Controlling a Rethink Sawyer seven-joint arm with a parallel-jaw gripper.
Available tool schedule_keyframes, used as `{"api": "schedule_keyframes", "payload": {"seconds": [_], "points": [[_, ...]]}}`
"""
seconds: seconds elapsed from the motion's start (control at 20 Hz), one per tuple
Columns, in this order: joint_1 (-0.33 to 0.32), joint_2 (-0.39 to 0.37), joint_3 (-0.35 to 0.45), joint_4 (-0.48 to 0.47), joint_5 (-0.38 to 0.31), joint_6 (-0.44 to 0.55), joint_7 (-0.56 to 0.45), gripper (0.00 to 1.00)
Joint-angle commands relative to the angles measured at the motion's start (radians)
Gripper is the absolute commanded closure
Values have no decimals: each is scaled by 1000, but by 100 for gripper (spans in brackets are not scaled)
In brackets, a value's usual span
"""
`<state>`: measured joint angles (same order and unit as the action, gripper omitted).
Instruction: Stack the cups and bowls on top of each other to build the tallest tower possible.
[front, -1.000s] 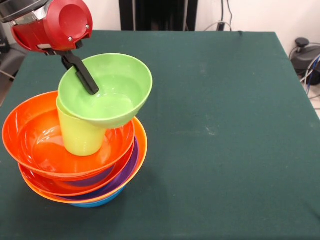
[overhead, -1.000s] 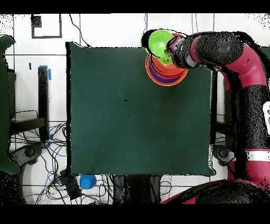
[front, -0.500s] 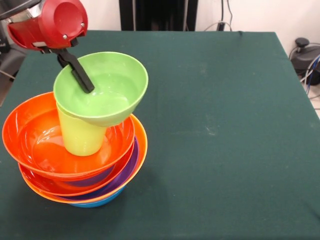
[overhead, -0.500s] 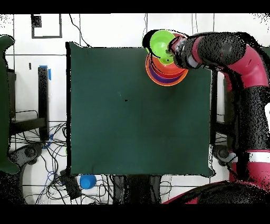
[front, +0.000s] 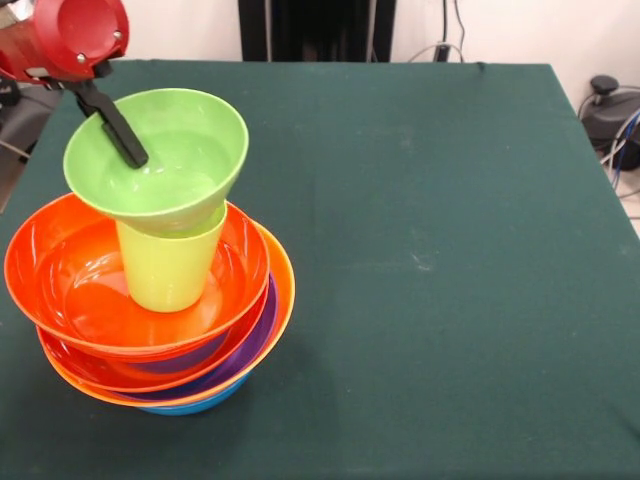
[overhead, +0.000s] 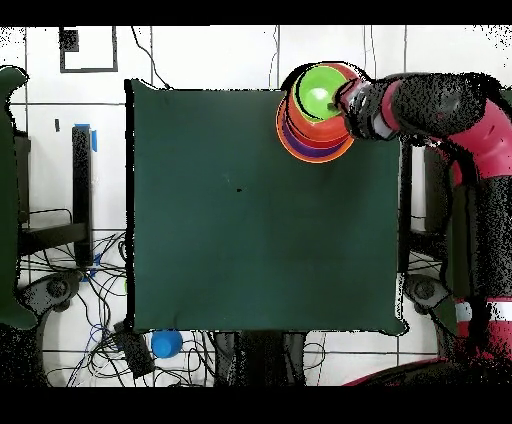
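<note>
Small lime-green bowl (front: 158, 155) tilted on one lime-green tumbler (front: 166, 268), standing in nested tower (front: 140, 320) near worktop (front: 450, 250) edge. Tool (front: 112, 125) clamped on the bowl's rim, one finger inside. Front view only: tumbler, blue bottom bowl. Overhead only: much of the arm (overhead: 455, 100).

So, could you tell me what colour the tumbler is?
Lime green tumbler; front view shows it best.

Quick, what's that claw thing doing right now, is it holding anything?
Gripper: closed on the rim of the small lime-green bowl, holding it over the lime-green cup that stands in the tower of bowls.
</note>
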<state>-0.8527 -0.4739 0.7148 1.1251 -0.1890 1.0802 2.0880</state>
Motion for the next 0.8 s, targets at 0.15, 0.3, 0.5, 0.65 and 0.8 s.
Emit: {"api": "schedule_keyframes", "payload": {"seconds": [0.15,0.3,0.5,0.65,0.8], "points": [[-4,2,7,153,-59,-68,-203,100],[-8,5,10,176,-64,-90,-194,100],[-7,3,10,188,-69,-111,-185,100],[-2,3,10,188,-71,-122,-179,100],[0,3,10,184,-74,-137,-177,100]]}}
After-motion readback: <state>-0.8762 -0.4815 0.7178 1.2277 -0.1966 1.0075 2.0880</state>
